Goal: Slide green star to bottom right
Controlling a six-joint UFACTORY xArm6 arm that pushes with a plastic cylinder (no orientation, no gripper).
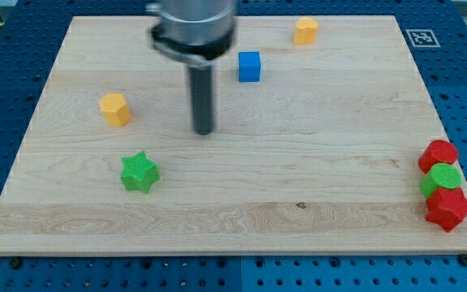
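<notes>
The green star (139, 172) lies on the wooden board (298, 162) at the view's lower left. My tip (204, 131) stands on the board above and to the right of the star, with a clear gap between them. The dark rod rises from it to the arm's grey end at the view's top.
A yellow block (115, 109) lies above-left of the star. A blue cube (250, 66) and another yellow block (305, 31) lie near the top. At the right edge a red block (438, 155), a green round block (442, 178) and a red star (448, 208) are bunched together.
</notes>
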